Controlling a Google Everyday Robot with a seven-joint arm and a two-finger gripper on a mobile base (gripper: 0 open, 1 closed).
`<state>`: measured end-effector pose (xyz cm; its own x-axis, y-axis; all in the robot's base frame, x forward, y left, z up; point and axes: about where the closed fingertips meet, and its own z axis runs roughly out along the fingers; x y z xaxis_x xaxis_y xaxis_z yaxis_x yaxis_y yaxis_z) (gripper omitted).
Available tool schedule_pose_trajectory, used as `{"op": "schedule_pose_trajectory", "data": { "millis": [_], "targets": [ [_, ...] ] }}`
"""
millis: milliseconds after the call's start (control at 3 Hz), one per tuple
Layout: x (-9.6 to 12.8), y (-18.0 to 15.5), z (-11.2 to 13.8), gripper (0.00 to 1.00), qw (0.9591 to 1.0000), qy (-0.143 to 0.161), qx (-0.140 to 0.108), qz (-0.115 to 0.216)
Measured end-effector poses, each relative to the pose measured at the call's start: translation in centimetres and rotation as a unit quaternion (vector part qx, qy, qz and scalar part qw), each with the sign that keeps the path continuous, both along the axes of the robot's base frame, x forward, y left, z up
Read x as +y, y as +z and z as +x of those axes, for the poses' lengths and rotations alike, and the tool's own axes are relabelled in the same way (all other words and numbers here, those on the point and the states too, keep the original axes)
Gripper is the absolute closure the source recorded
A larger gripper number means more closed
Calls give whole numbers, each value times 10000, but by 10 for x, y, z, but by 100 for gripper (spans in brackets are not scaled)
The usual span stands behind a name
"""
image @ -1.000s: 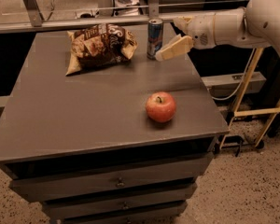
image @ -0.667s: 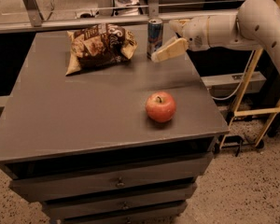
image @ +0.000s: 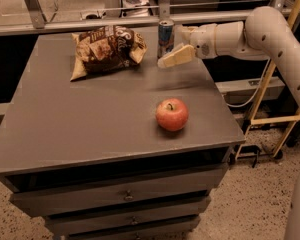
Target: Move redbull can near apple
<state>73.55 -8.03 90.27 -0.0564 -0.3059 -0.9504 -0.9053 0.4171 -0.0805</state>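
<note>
The redbull can (image: 165,33), slim, blue and silver, stands upright at the table's far edge, right of centre. The red apple (image: 172,114) with a short stem sits on the table toward the front right, well apart from the can. My gripper (image: 173,47) reaches in from the right on a white arm (image: 250,34) and is open at the can. Its near cream finger (image: 176,57) lies just in front and to the right of the can's base. The far finger is faintly visible to the right of the can.
A brown snack bag (image: 107,49) lies at the far left, close beside the can. The grey table (image: 80,114) has drawers below. A metal rail (image: 90,26) runs behind it. A yellow frame (image: 272,111) stands to the right.
My gripper has moved left toward the can; the near finger now sits close in front of the can. Can, apple and bag have not moved.
</note>
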Motion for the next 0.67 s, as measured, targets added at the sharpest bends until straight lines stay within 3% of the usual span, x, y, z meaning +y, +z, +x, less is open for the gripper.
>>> {"op": "schedule_pose_trajectory", "data": {
  "millis": [667],
  "targets": [
    [-1, -12, 22, 0, 9994, -104, -9, 322]
  ]
}}
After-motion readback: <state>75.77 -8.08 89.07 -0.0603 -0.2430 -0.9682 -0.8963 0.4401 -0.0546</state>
